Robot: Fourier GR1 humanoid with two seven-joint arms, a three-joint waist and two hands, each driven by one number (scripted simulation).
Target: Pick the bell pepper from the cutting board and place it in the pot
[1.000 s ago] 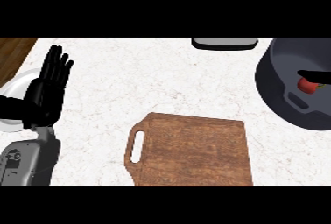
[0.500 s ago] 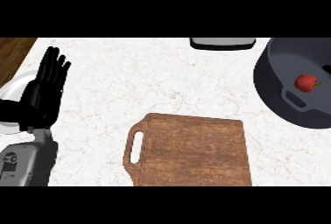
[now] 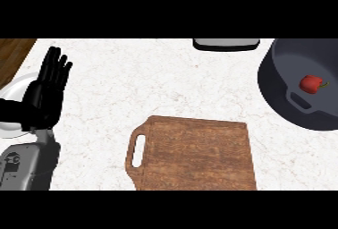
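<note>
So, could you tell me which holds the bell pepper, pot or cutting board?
The dark pot at right: the red bell pepper lies inside; the cutting board is bare.

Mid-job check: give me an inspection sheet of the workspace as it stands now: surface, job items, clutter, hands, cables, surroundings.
Surface: white marbled counter; no spills seen.
Job's things: bell pepper lies inside the pot at the right; cutting board is bare, with its handle slot on its left side.
Clutter: white plate at the left edge, partly behind the left hand; grey-and-white object cut off by the top edge, cannot tell what it is.
Hands: left hand open, fingers up, resting at the view's left; right hand not in view.
Cables: nothing seen.
Surroundings: brown wooden strip at the top-left corner.
</note>
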